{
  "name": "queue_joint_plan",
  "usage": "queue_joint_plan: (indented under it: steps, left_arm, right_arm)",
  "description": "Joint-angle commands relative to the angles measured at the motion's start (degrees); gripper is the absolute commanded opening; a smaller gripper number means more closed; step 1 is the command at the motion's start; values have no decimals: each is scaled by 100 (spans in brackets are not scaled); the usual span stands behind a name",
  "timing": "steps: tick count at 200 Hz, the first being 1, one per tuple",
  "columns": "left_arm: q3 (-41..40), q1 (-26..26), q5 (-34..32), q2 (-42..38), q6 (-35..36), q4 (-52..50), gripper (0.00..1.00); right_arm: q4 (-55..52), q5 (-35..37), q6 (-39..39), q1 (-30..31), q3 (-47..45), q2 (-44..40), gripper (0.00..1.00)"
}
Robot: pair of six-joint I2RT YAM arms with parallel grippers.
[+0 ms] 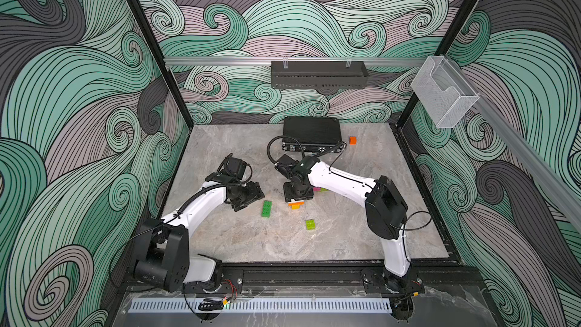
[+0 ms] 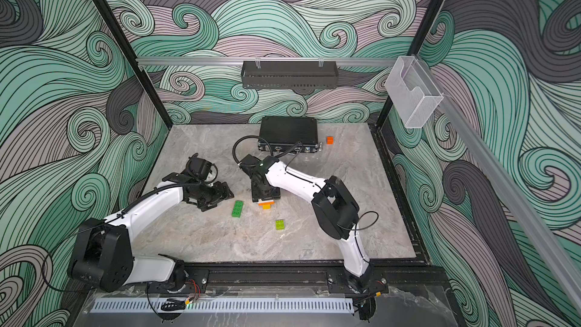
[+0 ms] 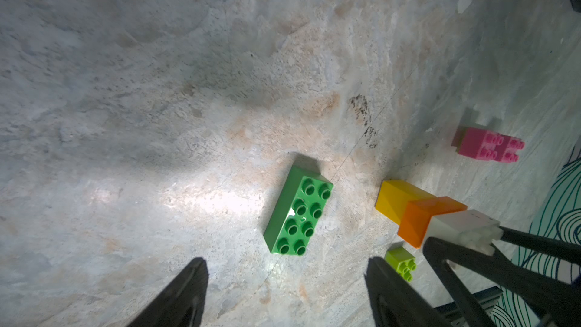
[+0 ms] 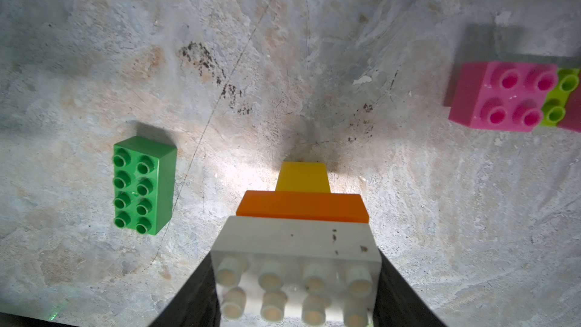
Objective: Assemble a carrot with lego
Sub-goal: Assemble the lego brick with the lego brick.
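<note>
My right gripper (image 4: pixel 297 294) is shut on the white brick (image 4: pixel 298 243), one finger on each end of it. That brick tops a partial carrot, with an orange brick (image 4: pixel 301 206) and a yellow brick (image 4: pixel 303 177) below it, yellow tip at the tabletop. In a top view this stack (image 1: pixel 295 205) shows just under the right gripper (image 1: pixel 297 195). A dark green brick (image 3: pixel 298 215) lies flat, studs up, just ahead of my open, empty left gripper (image 3: pixel 286 265). A lime brick (image 1: pixel 310 224) sits alone nearer the front. Two pink bricks (image 4: pixel 503 95) with a lime one (image 4: pixel 559 95) between them lie beyond the right arm.
A flat black ribbed case (image 1: pixel 311 133) lies at the back of the table with a small plain orange cube (image 1: pixel 352 140) beside it. A black tray (image 1: pixel 317 73) and a clear holder (image 1: pixel 443 89) hang on the walls.
</note>
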Motion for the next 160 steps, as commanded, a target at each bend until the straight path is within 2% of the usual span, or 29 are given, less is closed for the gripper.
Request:
queue_joint_plan:
  steps: [1, 160]
  left_arm:
    - [9, -35, -19, -112, 80, -7, 80]
    - [36, -35, -37, -120, 80, -16, 80]
  right_arm:
    - [41, 1, 49, -42, -185, -32, 42]
    - [226, -270, 110, -99, -176, -213, 43]
